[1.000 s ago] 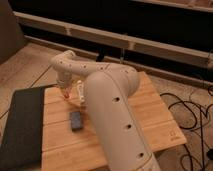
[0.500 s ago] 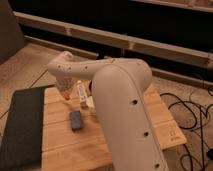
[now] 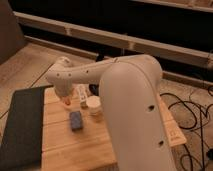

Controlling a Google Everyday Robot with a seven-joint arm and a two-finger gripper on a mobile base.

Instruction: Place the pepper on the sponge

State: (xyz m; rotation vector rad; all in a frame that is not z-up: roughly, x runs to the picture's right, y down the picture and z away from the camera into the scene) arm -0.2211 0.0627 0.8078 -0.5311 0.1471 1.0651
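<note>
Camera view: white arm's gripper (image 3: 65, 98) low over pale wooden tabletop (image 3: 60, 145), fingers apparently closed on small orange-red chili pepper (image 3: 67, 102), held clear of the wood for carrying. Near the fingers, camera-side: grey-blue rectangular sponge (image 3: 76, 120), top bare, ready to receive.

light warm, dim | background dark | claw (image 3: 66, 99) shadowed under arm (image 3: 131, 95) over table (image 3: 75, 150)

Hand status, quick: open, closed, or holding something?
Hand: closed, apparently holding something. It hangs above the wooden table, just behind the sponge, with an orange-red bit at its tip, possibly the pepper.
</note>
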